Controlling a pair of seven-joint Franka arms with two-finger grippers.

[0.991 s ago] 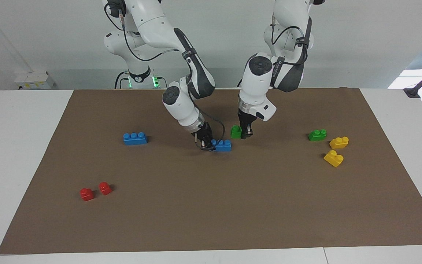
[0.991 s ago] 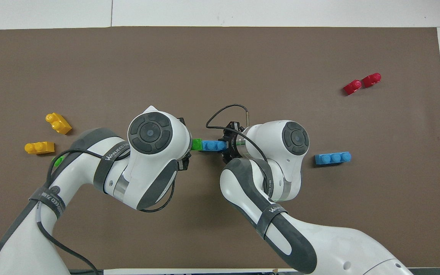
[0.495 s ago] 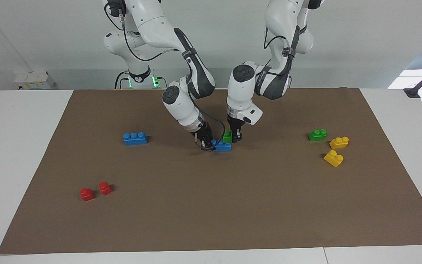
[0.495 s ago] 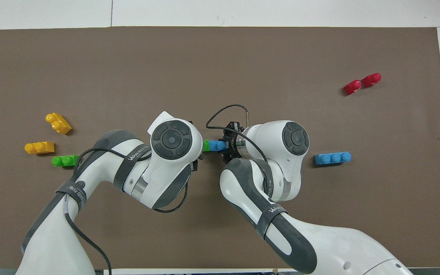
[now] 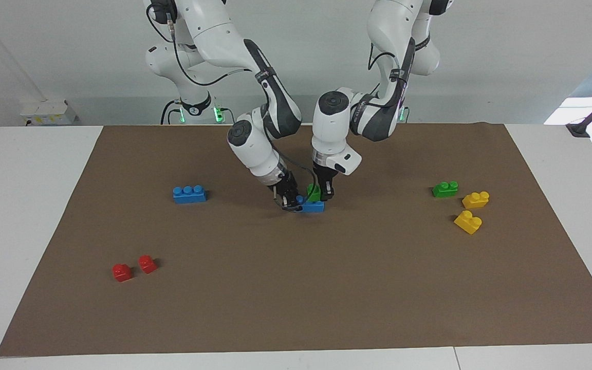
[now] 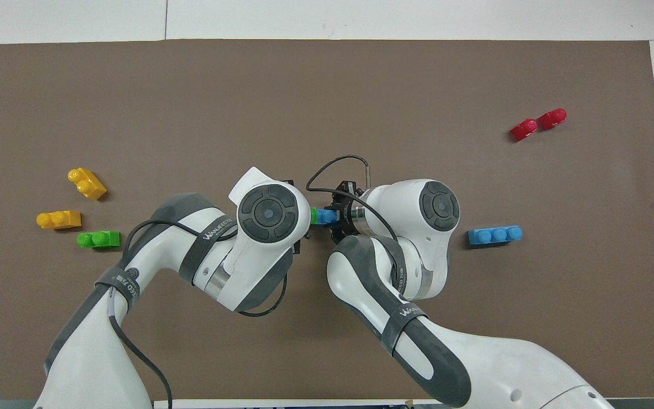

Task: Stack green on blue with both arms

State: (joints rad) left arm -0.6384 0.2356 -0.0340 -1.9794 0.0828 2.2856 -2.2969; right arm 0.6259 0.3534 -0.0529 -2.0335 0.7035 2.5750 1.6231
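Two arms meet mid-mat: the right gripper (image 5: pixel 290 199) clamps one end of the blue brick (image 5: pixel 312 206) flat on the brown mat (image 5: pixel 296 288), while the left gripper (image 5: pixel 322 193) pinches the green brick (image 5: pixel 314 193) on top of it. Seating appears underway; next, likely a firm downward press, then release.

Mid-mat is crowded: the right gripper (image 5: pixel 290 200) and left gripper (image 5: pixel 322 193) flank the blue brick (image 5: pixel 312 206) with the green brick (image 5: pixel 314 192) on it — no way in from either end. Elsewhere the brown mat (image 5: pixel 296 288) lies open, with only scattered obstacles: a blue spare (image 5: pixel 189 194), red pair (image 5: pixel 133 268), green spare (image 5: pixel 445 189) and yellow pair (image 5: pixel 472 210).
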